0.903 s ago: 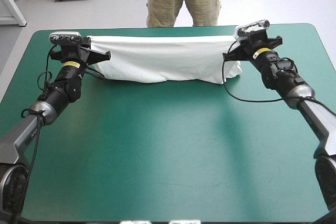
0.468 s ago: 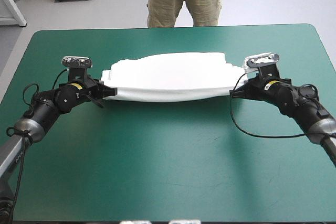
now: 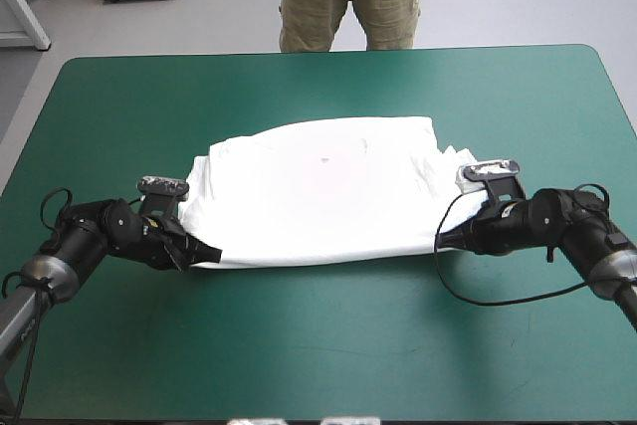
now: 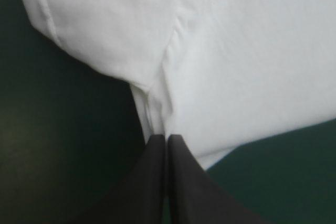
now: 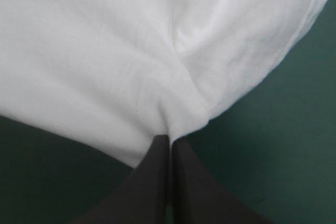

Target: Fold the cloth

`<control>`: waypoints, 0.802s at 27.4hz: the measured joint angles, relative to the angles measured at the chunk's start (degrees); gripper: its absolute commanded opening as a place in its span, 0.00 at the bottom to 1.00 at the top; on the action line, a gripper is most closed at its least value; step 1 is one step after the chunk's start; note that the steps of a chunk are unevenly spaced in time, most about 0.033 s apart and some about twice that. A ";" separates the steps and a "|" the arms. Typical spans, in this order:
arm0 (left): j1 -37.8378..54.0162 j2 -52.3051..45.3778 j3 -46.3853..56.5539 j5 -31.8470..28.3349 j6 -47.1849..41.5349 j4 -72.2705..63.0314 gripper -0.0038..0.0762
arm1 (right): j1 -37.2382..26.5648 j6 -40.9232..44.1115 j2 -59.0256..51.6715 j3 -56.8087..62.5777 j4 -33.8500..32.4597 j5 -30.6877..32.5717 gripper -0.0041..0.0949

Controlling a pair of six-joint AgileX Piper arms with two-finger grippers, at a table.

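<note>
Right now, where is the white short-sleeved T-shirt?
In the high view the white short-sleeved T-shirt lies mid-table on the teal-green cover, its near corners pinched by the left gripper and right gripper.

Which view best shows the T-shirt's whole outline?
The high view: the whole T-shirt lies flat on the teal-green cover, outline visible. Each wrist view shows only white folds pinched by the left gripper or the right gripper, jaws shut.

One T-shirt [image 3: 318, 191]; four fingers [image 4: 149, 187] [image 5: 152, 182]; one table [image 3: 318, 345].
</note>
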 measured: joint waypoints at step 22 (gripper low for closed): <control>0.00 -2.47 7.85 -2.43 1.30 0.33 0.41 | 0.00 0.20 -4.18 7.23 -0.56 3.43 0.60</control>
